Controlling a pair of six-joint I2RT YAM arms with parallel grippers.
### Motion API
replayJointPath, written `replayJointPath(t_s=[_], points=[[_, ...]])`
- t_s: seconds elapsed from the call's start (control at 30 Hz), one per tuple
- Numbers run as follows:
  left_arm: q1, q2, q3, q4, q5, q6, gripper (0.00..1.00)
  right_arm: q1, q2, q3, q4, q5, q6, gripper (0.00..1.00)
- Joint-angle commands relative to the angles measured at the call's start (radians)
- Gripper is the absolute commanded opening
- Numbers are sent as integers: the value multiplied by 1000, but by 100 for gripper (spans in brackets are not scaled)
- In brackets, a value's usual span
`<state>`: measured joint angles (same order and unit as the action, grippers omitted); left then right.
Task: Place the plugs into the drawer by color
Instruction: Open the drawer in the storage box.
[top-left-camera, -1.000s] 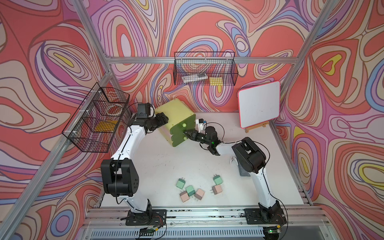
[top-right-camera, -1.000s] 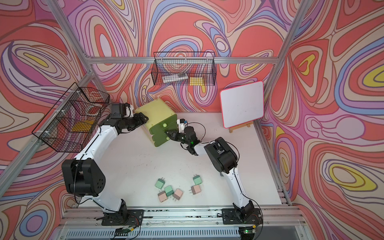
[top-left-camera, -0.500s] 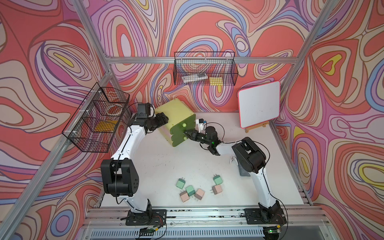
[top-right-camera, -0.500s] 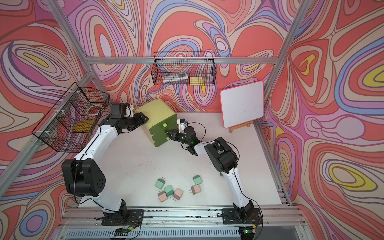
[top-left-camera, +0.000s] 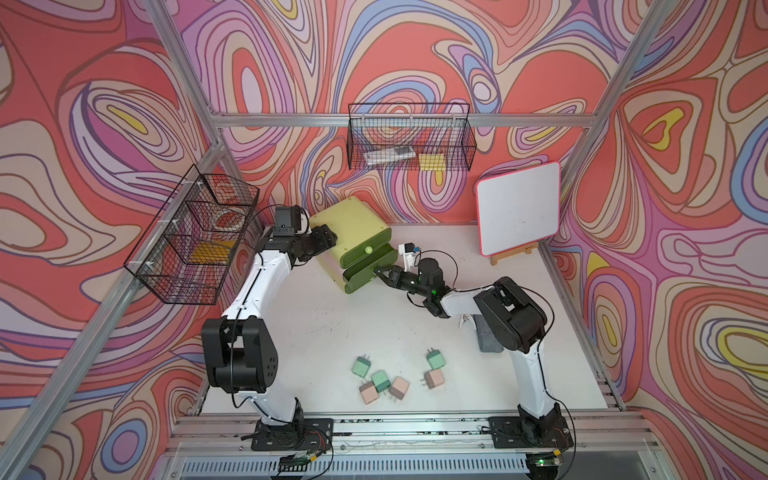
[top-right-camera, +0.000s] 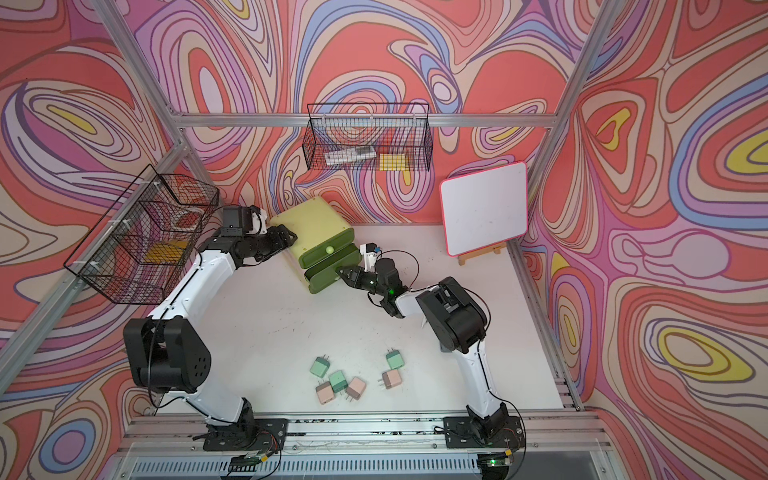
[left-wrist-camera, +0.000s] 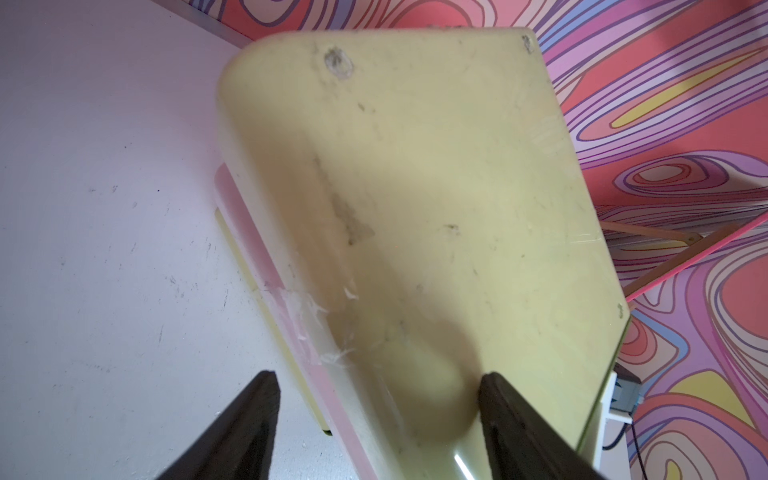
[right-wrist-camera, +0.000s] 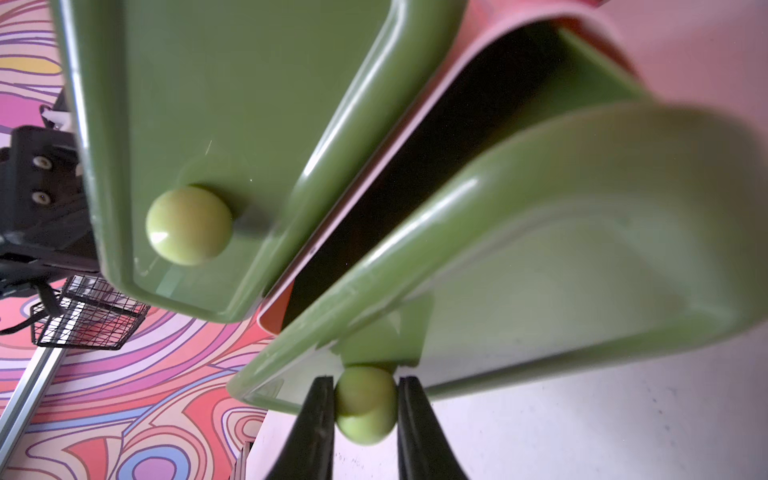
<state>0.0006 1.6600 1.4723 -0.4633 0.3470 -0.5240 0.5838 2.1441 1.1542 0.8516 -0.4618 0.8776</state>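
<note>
The drawer cabinet (top-left-camera: 353, 226) is pale yellow-green and stands tilted at the back of the table. My right gripper (right-wrist-camera: 365, 386) is shut on the round knob (right-wrist-camera: 365, 409) of the olive drawer (right-wrist-camera: 561, 232) below the top one. That drawer is pulled out a little and a dark gap shows above it. My left gripper (left-wrist-camera: 378, 378) is open and straddles the cabinet's left side edge, also seen in a top view (top-left-camera: 326, 240). Three mint green plugs (top-left-camera: 361, 366) and three pink plugs (top-left-camera: 368, 392) lie loose near the table's front edge, in both top views (top-right-camera: 320, 366).
A grey felt eraser (top-left-camera: 488, 336) lies under my right arm. A whiteboard on a small easel (top-left-camera: 517, 208) stands at the back right. Black wire baskets hang on the back wall (top-left-camera: 409, 143) and the left wall (top-left-camera: 195, 237).
</note>
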Motion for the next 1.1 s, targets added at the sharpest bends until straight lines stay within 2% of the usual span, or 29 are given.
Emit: replayJointPath(t_s=[0.0, 0.37, 0.83, 1.07], points=[[7, 11, -18, -31, -16, 14, 75, 0, -73, -63, 1, 19, -27, 10], [7, 12, -26, -19, -9, 7, 76, 11, -232, -255, -45, 65, -75, 11], [7, 14, -26, -16, -3, 4, 76, 22, -215, -313, -40, 81, -96, 14], [7, 11, -23, -17, 0, 9, 77, 23, -225, -298, -80, 79, -128, 26]])
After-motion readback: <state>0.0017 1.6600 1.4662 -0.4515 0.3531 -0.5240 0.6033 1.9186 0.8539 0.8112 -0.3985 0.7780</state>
